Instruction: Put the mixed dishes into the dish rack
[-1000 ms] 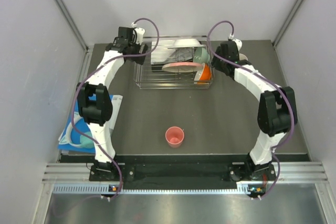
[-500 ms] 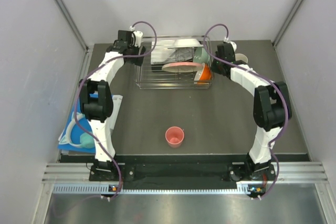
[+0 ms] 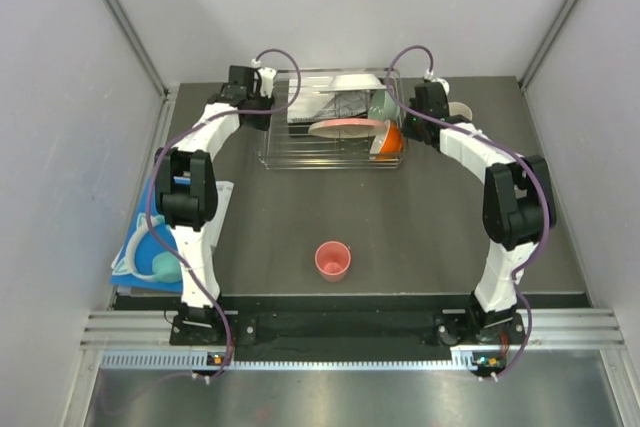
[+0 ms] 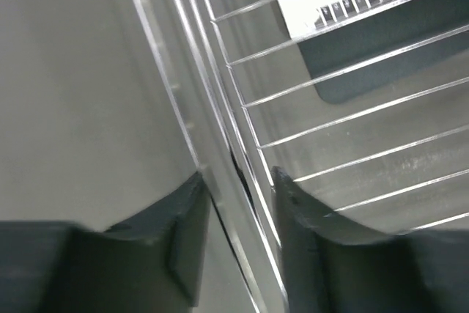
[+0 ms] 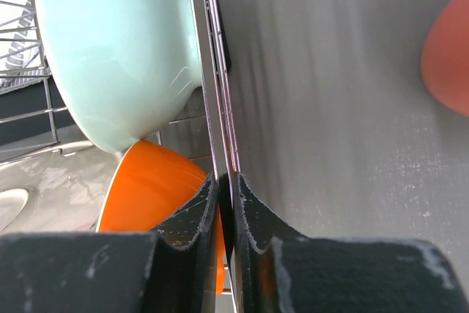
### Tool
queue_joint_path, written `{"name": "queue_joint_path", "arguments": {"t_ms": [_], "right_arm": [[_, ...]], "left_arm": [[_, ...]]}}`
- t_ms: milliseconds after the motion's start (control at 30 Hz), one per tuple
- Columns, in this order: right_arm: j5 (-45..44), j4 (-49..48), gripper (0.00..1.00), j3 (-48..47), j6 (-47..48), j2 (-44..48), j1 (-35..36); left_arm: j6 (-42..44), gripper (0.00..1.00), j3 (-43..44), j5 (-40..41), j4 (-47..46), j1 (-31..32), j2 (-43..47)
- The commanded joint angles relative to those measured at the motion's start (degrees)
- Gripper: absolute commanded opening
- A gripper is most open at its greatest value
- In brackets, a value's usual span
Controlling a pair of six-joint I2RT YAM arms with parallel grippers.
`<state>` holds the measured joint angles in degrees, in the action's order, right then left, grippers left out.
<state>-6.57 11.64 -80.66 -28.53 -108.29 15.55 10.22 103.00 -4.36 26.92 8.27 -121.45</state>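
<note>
The silver wire dish rack [image 3: 300, 152] stands at the back of the table. It holds a mint-green bowl [image 3: 383, 104] [image 5: 117, 49], an orange bowl [image 3: 392, 137] [image 5: 150, 188], a pale pink plate [image 3: 345, 127] and a white plate [image 3: 340, 81]. My right gripper [image 3: 408, 112] [image 5: 227, 177] is shut on the rack's right rim wire [image 5: 220, 93]. My left gripper [image 3: 262, 112] [image 4: 237, 175] straddles the rack's left rim [image 4: 220, 144], jaws partly apart. A small pink cup [image 3: 333, 260] stands upright near the front. A cream cup [image 5: 448, 56] sits right of the rack.
A blue sheet [image 3: 140, 247] with a teal rounded piece [image 3: 165, 268] lies at the left front by the left arm's base. White printed paper on black board [image 4: 344, 5] lies under the rack. Grey walls enclose the table on three sides.
My right gripper has shut onto the rack's right rim. My left gripper's jaws have narrowed around the left rim, and that arm has shifted slightly right toward the rack.
</note>
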Motion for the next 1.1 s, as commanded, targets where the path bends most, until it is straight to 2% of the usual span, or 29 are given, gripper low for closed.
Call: {"name": "queue_joint_path", "arguments": {"t_ms": [0,67,100,200,567,1067], "right_arm": [[0.85,-2.94,0.0,0.68,-1.35,-0.17,-0.7],[1.47,-3.03,0.0,0.86,-1.44,-0.25,-0.7],[1.64,-3.03,0.0,0.86,-1.52,-0.34,-0.78],[2.17,-3.03,0.0,1.3,-1.44,-0.34,-0.79],[0.68,-7.85,0.0,8.94,0.5,8.17,-0.26],[-2.84,-5.49,0.0,16.67,3.66,20.39,3.26]], "left_arm": [[-0.55,0.31,-1.13,-3.45,-3.01,-0.19,0.25],[-0.64,0.23,-1.05,-4.25,-2.92,-0.19,0.33],[-0.81,0.15,-0.96,-4.43,-2.92,-0.19,0.25],[-0.81,0.01,-0.87,-4.6,-2.84,-0.19,0.6],[-2.04,0.0,-2.54,-9.87,-2.39,-0.1,5.34],[-3.27,0.0,-17.12,-13.57,-2.13,1.92,20.19]]}}
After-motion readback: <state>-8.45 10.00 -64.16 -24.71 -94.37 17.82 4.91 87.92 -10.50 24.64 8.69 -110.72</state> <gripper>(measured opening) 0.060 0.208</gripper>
